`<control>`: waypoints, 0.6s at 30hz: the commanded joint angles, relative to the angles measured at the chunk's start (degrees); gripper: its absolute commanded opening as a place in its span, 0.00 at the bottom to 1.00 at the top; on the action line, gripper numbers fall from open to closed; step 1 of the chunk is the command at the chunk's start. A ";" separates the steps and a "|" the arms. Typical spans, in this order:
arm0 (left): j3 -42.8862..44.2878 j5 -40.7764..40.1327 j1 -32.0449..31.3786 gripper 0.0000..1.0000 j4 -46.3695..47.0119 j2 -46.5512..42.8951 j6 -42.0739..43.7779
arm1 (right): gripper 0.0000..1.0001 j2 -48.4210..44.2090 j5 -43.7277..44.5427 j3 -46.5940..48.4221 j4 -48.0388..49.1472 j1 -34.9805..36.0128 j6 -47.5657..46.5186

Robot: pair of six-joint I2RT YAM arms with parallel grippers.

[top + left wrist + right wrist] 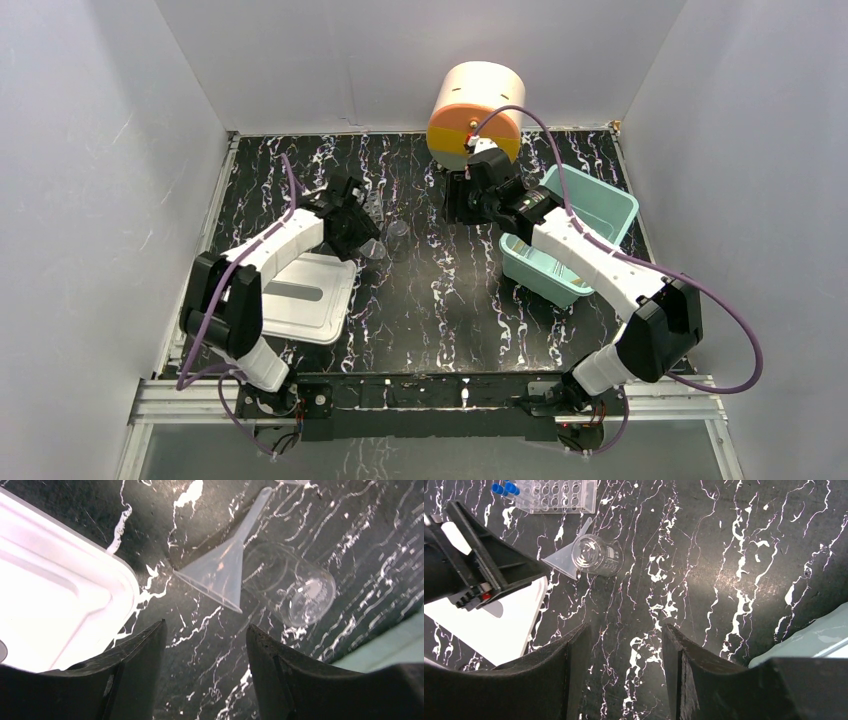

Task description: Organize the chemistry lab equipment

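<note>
Black left end effector open, empty, near funnel | right end effector open, empty

The tabletop is a glossy black slab with white marble-like veining that catches the light. The funnel is thin, cloudy translucent plastic; the beaker touching it is fully clear and shiny, glass or plastic I cannot tell. The tube rack is clear hard plastic, its tube caps opaque blue. The white lid and the teal bin are smooth moulded plastic. The fingers of the left gripper and right gripper look matt black and faintly ridged.
</note>
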 commanded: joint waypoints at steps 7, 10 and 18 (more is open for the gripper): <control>2.98 -12.09 -2.19 0.50 1.44 3.72 -5.42 | 0.62 -2.71 2.63 -1.68 2.29 0.28 -0.84; 2.44 -11.56 -2.33 0.44 2.47 4.76 -5.21 | 0.62 -2.81 2.58 -1.78 2.16 0.29 -1.26; 2.05 -11.33 -2.55 0.27 3.00 6.09 -4.46 | 0.62 -2.67 2.35 -1.92 2.07 0.28 -2.05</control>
